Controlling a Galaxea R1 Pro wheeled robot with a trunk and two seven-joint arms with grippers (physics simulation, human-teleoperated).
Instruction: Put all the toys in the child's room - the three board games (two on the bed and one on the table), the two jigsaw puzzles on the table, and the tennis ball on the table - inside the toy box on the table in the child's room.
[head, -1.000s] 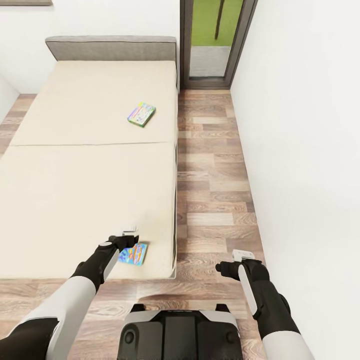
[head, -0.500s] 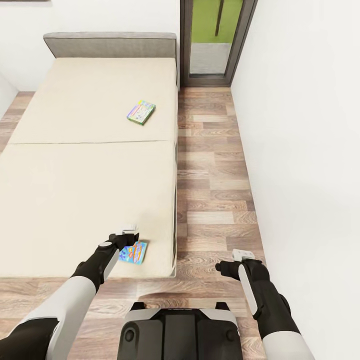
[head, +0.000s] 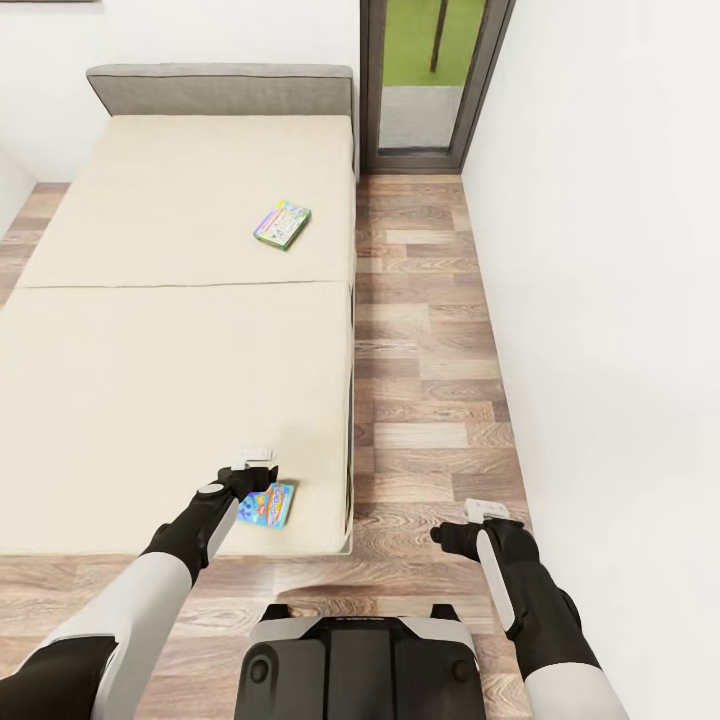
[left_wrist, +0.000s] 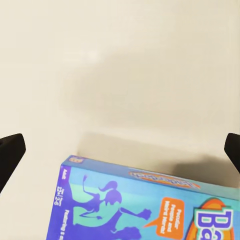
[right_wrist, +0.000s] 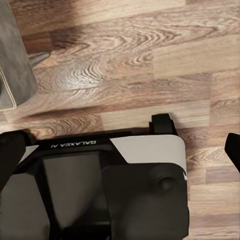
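Two board games lie on the beige bed (head: 150, 380). The mostly blue one (head: 267, 505) sits near the bed's front right corner, and a green and white one (head: 282, 225) lies farther back toward the grey headboard. My left gripper (head: 258, 482) hovers just over the blue game's far left edge. In the left wrist view the blue cover (left_wrist: 150, 207) lies below the open gripper (left_wrist: 120, 150), whose dark fingertips (left_wrist: 10, 155) stand wide apart and hold nothing. My right gripper (head: 455, 535) hangs over the wood floor beside the bed, open (right_wrist: 120, 150) and empty.
A white wall (head: 620, 300) runs along the right of a narrow strip of plank floor (head: 420, 350). A dark-framed window (head: 435, 80) stands at the far end. My own base (head: 360, 660) sits at the bed's foot and appears under the right wrist (right_wrist: 100, 190).
The head camera shifted slightly, so the bed sits a touch higher in the picture. Both arms and both board games have stayed where they were.
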